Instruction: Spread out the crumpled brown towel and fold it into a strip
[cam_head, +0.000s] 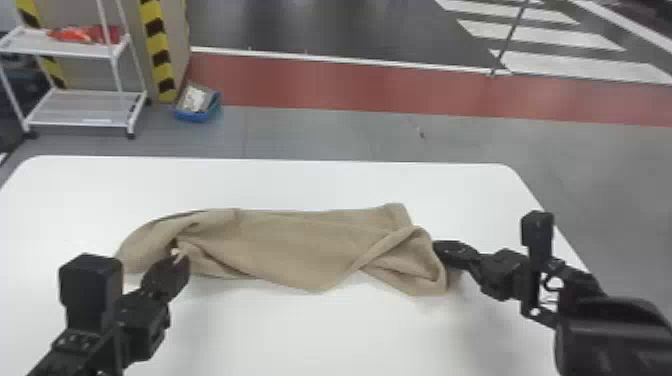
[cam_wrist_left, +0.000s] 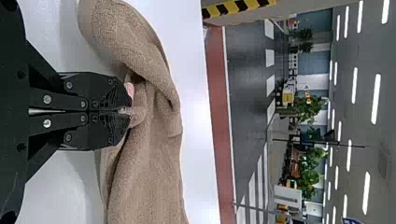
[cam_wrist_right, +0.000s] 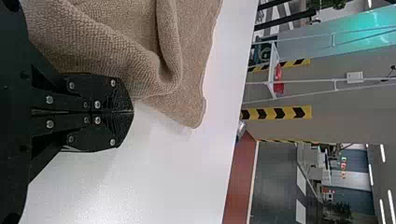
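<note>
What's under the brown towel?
The white table, which shows around the edges of the towel. The left gripper pinches a bit of the cloth above it. The surface directly beneath is covered, so I can't tell whether anything else lies there.

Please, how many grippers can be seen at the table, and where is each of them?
2. The left gripper is at the left part of the towel, pinching a bit of it; the right gripper is shut, beside the towel's right end.
</note>
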